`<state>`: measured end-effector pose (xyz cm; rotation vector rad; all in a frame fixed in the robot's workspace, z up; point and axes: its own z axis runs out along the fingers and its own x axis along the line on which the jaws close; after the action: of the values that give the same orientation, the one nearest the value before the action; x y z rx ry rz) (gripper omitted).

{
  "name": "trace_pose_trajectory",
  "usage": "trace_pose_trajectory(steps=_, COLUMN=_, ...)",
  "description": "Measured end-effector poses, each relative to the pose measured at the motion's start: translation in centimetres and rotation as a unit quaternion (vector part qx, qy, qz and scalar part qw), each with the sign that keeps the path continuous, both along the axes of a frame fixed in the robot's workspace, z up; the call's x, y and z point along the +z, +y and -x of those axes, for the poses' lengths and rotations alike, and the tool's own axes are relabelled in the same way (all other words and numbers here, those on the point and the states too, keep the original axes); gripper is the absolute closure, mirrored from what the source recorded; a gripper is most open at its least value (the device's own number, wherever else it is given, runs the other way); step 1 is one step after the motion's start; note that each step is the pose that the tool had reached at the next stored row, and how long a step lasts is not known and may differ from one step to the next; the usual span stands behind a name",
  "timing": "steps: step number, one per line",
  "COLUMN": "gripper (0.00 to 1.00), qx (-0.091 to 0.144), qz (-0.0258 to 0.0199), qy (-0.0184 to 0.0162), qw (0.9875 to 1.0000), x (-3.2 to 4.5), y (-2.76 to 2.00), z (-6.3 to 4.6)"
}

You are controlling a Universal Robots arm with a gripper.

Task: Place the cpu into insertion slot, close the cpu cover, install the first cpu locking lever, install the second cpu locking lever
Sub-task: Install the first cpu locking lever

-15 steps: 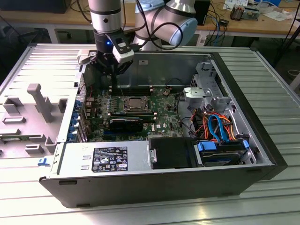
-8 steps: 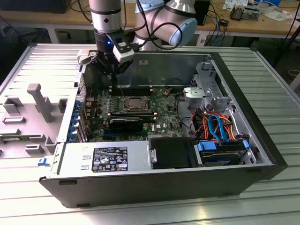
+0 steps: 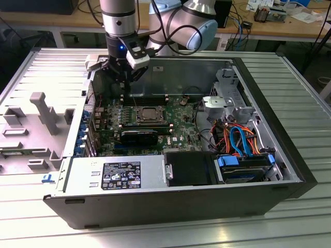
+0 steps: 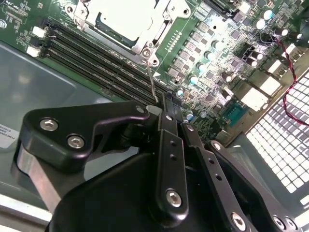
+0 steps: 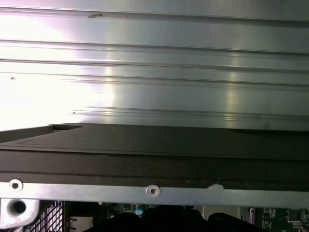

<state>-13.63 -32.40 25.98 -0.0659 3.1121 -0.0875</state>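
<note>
Gripper at a locking lever beside the seated cpu

Taking the insertion slot (image 3: 150,114) as landmark in the exterior view: the gripper (image 3: 123,93) hangs just beyond its left edge, fingers pinched nearly together beside a thin wire lever (image 4: 152,83) in the second wrist view. The cpu (image 3: 150,113) lies flat in the slot under the cpu cover (image 4: 145,46); its square shape has no long axis. The lever could likely slip free and spring back if pushed off-line.

In the second wrist view the cpu cover (image 4: 145,36) and cpu (image 4: 128,17) run off the picture's edge. The gripper (image 4: 169,104) hides the board beneath; its fingertips' gap is tiny.
</note>
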Motion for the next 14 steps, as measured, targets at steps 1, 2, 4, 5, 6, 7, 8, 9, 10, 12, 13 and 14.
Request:
trace_pose_trajectory(steps=1, gripper=0.89, qx=0.0, qz=0.0, qy=-0.0001, qw=1.0, x=0.0, y=0.0, z=-0.02)
trace_pose_trajectory(steps=2, gripper=0.89, qx=0.0, qz=0.0, qy=0.0, qw=1.0, x=0.0, y=0.0, z=-0.04)
trace_pose_trajectory(steps=4, gripper=0.89, qx=0.0, qz=0.0, qy=0.0, qw=1.0, x=-0.01, y=0.0, z=-0.11)
trace_pose_trajectory(steps=5, gripper=0.89, qx=0.0, qz=0.0, qy=0.0, qw=1.0, x=-0.01, y=0.0, z=-0.13)
trace_pose_trajectory(steps=6, gripper=0.89, qx=0.0, qz=-0.0001, qy=-0.0001, qw=1.0, x=-0.01, y=0.0, z=-0.14)
trace_pose_trajectory(steps=7, gripper=0.89, qx=0.0, qz=-0.0001, qy=0.0, qw=1.0, x=-0.01, y=0.0, z=-0.14)
trace_pose_trajectory(steps=8, gripper=0.89, qx=0.0, qz=-0.0001, qy=-0.0001, qw=1.0, x=-0.01, y=0.0, z=-0.16)
trace_pose_trajectory(steps=9, gripper=0.89, qx=0.0, qz=-0.0001, qy=-0.0001, qw=1.0, x=-0.01, y=0.0, z=-0.18)
trace_pose_trajectory(steps=10, gripper=0.89, qx=0.0, qz=0.0, qy=0.0, qw=1.0, x=-0.01, y=0.0, z=-0.21)
trace_pose_trajectory(steps=12, gripper=0.89, qx=0.0, qz=0.0, qy=0.0, qw=1.0, x=-0.02, y=0.0, z=-0.23)
trace_pose_trajectory(steps=13, gripper=0.89, qx=0.0, qz=0.0, qy=0.0, qw=1.0, x=-0.02, y=0.0, z=-0.25)
trace_pose_trajectory(steps=14, gripper=0.89, qx=0.0, qz=-0.0001, qy=0.0, qw=1.0, x=-0.02, y=0.0, z=-0.27)
